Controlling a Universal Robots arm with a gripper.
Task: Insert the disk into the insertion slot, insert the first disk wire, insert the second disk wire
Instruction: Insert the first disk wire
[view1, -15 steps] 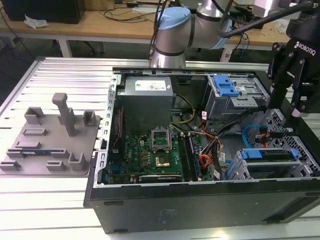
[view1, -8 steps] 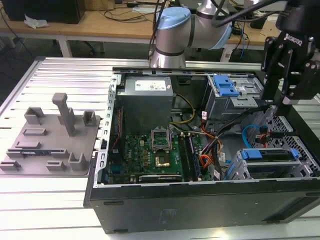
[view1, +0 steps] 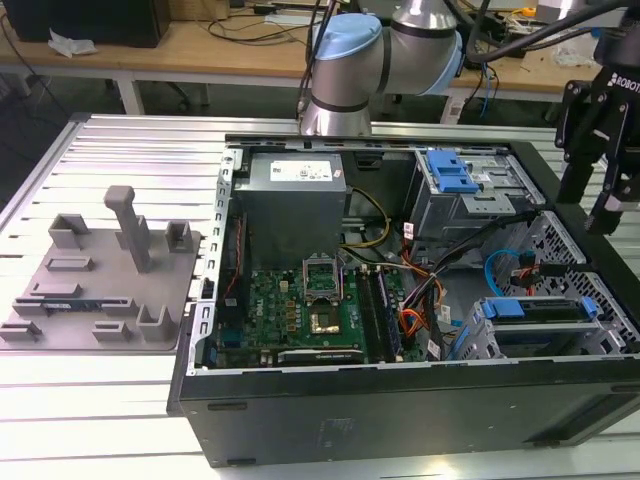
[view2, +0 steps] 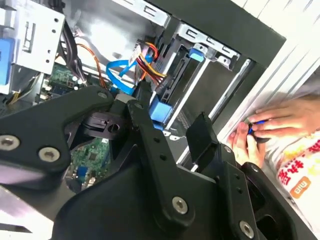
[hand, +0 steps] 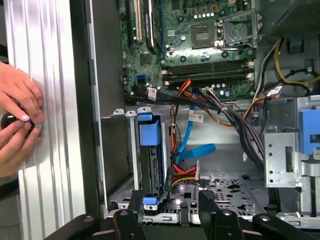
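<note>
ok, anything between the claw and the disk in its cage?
Nothing visible. The open claw faces the disk in the insertion slot; the orange-red wires and blue cable lie beside it, not across.

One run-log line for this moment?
gripper open, over case | disk in insertion slot | person's hands at table

**Work Surface and Supported Items**

The ribbed aluminium table (view1: 130, 140) carries two items. In the exterior view, a grey moulded fixture plate (view1: 100, 280) lies flat at 9 o'clock. The open black computer case (view1: 400, 410) lies on its side from centre to 4 o'clock. In the first wrist view, a person's hands (hand: 17, 115) rest on the table just beside the case.
</note>
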